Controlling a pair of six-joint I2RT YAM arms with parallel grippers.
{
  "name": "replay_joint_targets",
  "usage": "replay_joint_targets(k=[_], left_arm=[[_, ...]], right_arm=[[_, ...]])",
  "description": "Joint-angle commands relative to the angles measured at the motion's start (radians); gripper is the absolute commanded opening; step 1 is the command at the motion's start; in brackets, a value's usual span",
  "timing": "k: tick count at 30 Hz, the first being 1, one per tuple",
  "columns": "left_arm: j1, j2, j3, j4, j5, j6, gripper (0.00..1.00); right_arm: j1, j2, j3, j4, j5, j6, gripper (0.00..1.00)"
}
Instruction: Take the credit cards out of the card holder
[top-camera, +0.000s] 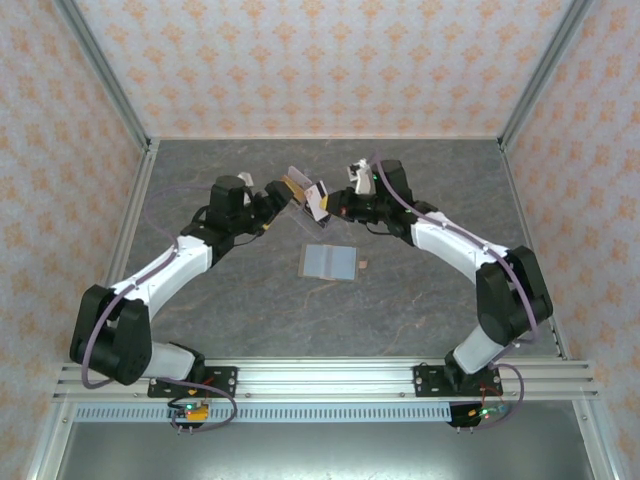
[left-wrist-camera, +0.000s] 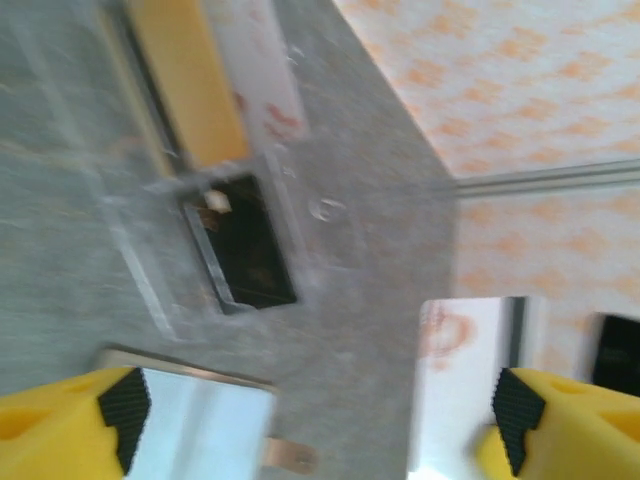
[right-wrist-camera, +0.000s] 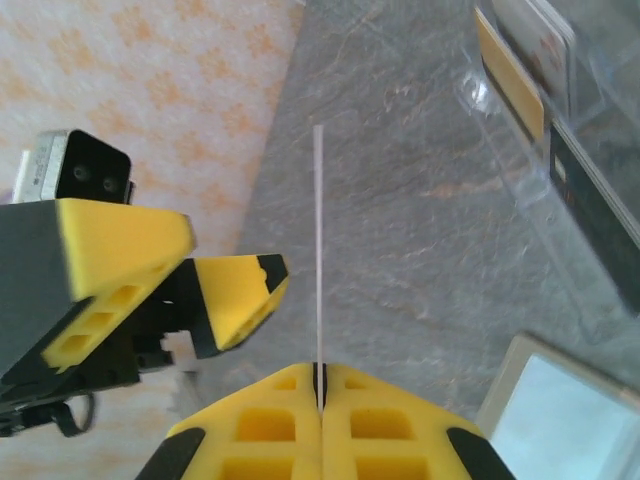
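Where the overhead camera looks down on the grey stone-patterned table (top-camera: 400, 320), my two arms reach inward and meet near its middle. My left gripper (top-camera: 277, 203) and my right gripper (top-camera: 333, 207) sit on either side of the clear card holder (top-camera: 297, 190), and I cannot tell whether it rests on the table. Nearer my bases, an open wallet with pale grey-blue inner sides lies flat on the table, with its small tan clasp tab sticking out on the right. From my left wrist the picture is blurred; my two yellow fingers (left-wrist-camera: 60, 430), each with a black pad, stand wide apart at the bottom corners, released and gripping nothing. Beyond them is the holder, showing a tan-orange rectangle (left-wrist-camera: 190, 85) above a black rectangle (left-wrist-camera: 245, 245), and the open pale wallet lies near my left finger. From my right wrist, my yellow fingers (right-wrist-camera: 260, 430) are pressed together, clenched on a white card (right-wrist-camera: 319, 250) seen edge-on as a thin upright line. The holder is at the upper right, apart from that card, and the open pale wallet lies flat at the lower right corner.
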Motion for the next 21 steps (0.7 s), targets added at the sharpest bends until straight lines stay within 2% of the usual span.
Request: replay_joint_targets(k=[1,7,11,21], left_arm=[[0.045,-0.039,-0.039,-0.202,-0.157,0.097,0.99],[0.119,-0.058,-0.062,-0.289,-0.182,0.153,1.00],[0.142,-0.059,-0.062,-0.326,-0.179,0.172,1.00],[0.163,-0.040,-0.057,-0.357,-0.132,0.208,1.00]], right_arm=[[0.042,0.079,0.142,-0.230,0.183,-0.295,0.00],[0.099,0.268,0.426,-0.380,0.370,-0.558,0.00],[0.101,0.394,0.597,-0.446,0.417,-0.676,0.00],[0.101,0.585,0.862,-0.530,0.481,-0.784,0.00]])
